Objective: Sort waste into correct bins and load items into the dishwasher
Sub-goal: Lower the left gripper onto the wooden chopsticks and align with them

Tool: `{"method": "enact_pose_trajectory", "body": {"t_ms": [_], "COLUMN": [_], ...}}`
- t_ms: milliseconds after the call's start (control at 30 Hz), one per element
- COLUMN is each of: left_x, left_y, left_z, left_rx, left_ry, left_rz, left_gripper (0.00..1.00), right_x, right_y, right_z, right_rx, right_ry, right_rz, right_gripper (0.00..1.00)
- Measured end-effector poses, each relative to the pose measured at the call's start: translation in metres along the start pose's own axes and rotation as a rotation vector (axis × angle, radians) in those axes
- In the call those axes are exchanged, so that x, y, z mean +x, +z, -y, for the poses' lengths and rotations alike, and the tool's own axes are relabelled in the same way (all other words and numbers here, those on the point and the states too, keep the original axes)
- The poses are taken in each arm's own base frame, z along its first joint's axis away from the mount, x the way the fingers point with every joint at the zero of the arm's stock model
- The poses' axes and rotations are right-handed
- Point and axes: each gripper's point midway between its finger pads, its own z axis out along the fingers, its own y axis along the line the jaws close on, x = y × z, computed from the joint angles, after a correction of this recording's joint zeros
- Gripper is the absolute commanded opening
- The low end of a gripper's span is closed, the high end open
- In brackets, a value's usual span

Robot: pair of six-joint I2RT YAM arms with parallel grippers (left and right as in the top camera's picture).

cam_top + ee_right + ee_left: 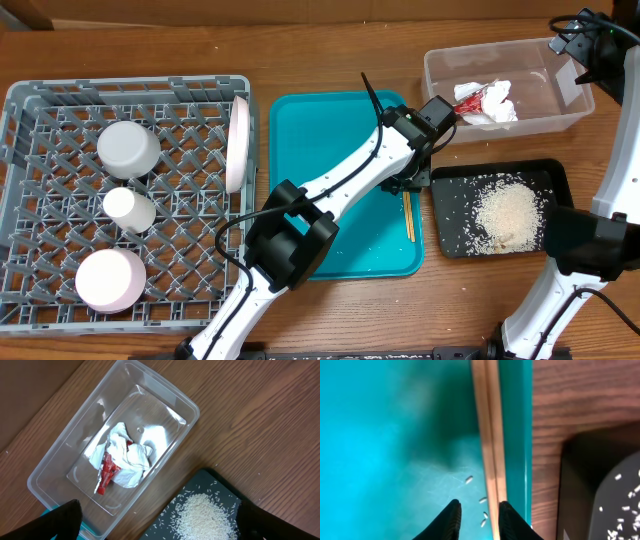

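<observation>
Left wrist view shows me the chopsticks (490, 435): two thin, smooth wooden sticks lying side by side by the right edge of the shiny teal tray (380, 435). They run between the fingers of my left gripper (479, 503), which are a little apart and hold nothing. Tiny white rice grains (469, 479) lie beside them. My right gripper (160, 527) is spread wide.

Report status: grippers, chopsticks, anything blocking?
Left gripper slightly open, low over chopsticks, not gripping. Right gripper open, empty, above clear tub. Chopsticks lie along teal tray right edge; few rice grains beside, nothing blocking.
</observation>
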Motion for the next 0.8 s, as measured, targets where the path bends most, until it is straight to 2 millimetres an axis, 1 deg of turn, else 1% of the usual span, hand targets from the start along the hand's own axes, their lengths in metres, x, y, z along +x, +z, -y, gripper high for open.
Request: {"method": "enact_pose_trajectory", "body": {"t_ms": [200, 533, 800], "left_x": [-0.01, -0.026, -0.033], "left_y": [0.001, 0.002, 0.002], "left_z": [-0.005, 0.003, -0.003], "left_rx": [-0.031, -0.001, -0.037], "left_ry": [-0.049, -0.074, -0.083], "left_rz": [0.055, 0.125, 0.166], "left_gripper": [0.25, 0.25, 0.27], "right_x": [0.0, 0.0, 0.0], "right_y": [0.0, 0.0, 0.0], "right_z": [0.0, 0.0, 0.0], "right_rx": [0.0, 0.0, -0.001], "right_ry": [0.0, 0.0, 0.0], "right_rz": [0.0, 0.0, 0.0], "right_gripper": [1.0, 1.0, 1.0]}}
